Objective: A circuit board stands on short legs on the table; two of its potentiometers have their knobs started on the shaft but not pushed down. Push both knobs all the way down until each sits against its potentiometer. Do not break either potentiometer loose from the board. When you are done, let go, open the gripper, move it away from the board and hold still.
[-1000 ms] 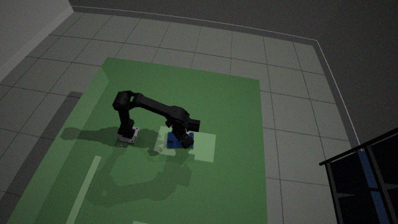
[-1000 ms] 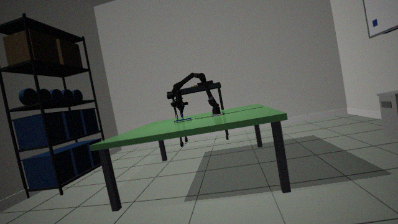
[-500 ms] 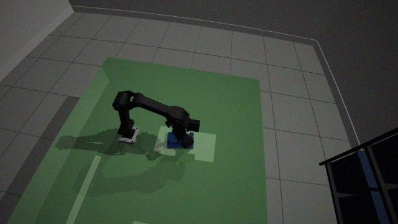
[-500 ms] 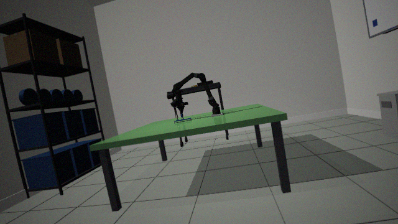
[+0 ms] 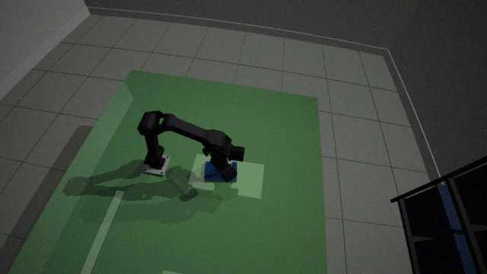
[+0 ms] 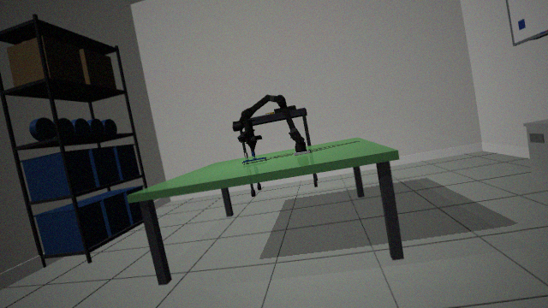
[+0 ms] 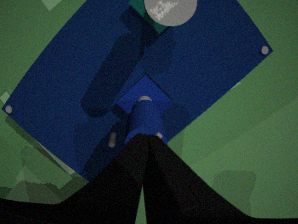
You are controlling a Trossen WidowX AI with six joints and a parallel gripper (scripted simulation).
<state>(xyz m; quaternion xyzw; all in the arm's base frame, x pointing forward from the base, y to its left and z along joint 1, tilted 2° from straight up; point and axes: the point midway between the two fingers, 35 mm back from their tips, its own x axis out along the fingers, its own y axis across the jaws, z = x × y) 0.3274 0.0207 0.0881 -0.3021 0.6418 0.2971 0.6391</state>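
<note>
The blue circuit board [image 7: 213,50] [image 5: 210,174] [image 6: 253,161] stands on the green table [image 5: 266,125] [image 6: 325,160]. In the wrist view a round grey knob [image 7: 172,0] sits on a green potentiometer [image 7: 140,4] at the board's far end. A blue block-shaped potentiometer part [image 7: 144,106] is near the board's middle, right at my fingertips. My gripper [image 7: 145,144] [image 5: 228,174] [image 6: 253,155] is shut with nothing between the fingers; it points straight down onto the blue part and seems to touch it. I cannot tell how far down either knob sits.
The arm's base plate [image 5: 157,167] stands left of the board. Pale rectangles [image 5: 251,179] mark the table around the board. A dark shelf rack [image 6: 64,141] [image 5: 445,213] with blue bins stands off the table.
</note>
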